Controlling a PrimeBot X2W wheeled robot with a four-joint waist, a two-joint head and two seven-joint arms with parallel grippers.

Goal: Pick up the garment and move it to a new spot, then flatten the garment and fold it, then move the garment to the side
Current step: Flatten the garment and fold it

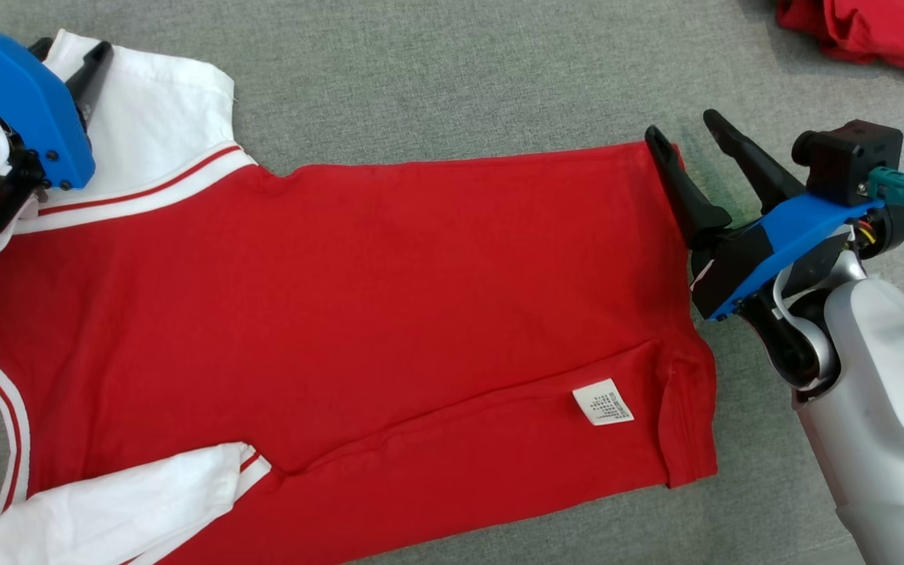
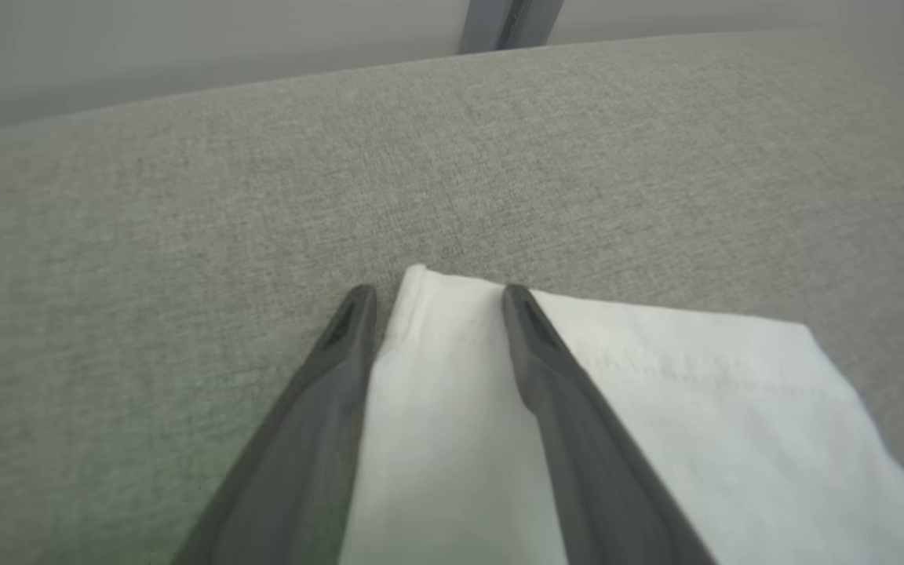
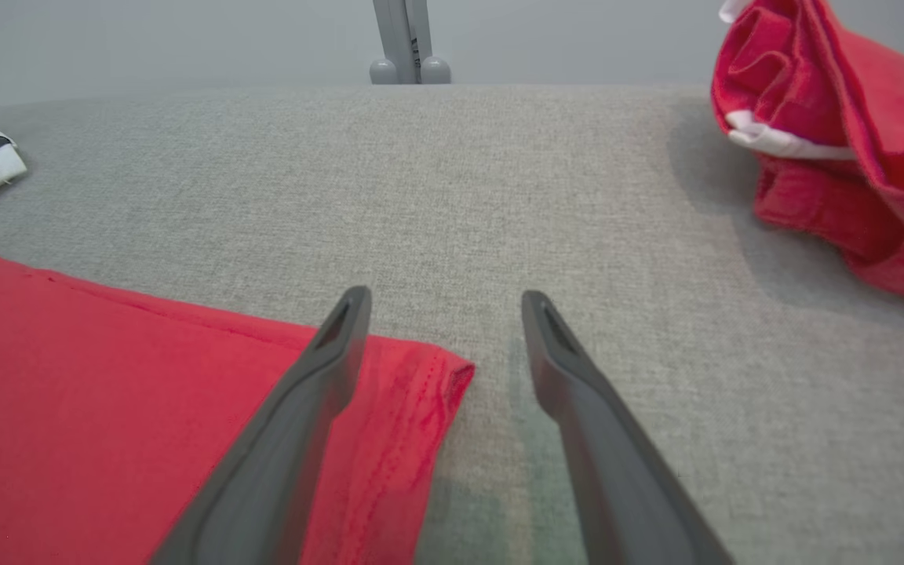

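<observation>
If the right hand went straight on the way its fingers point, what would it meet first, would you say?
Probably only the grey cloth surface: the right hand straddles the shirt corner, and the way beyond looks free, though depth is unclear.

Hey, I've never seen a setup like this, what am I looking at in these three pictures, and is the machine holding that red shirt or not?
It is a two-armed robot folding clothes. The head view looks down from its head; the other two come from cameras on each wrist, looking along that hand's two dark fingers. On the grey cloth surface lies a flat red shirt with white sleeves, and a second red garment sits crumpled further off. The left hand has a white sleeve corner between its fingers, though whether it is gripped yet I cannot tell. The right hand is open around the shirt's hem corner, holding nothing.
</observation>
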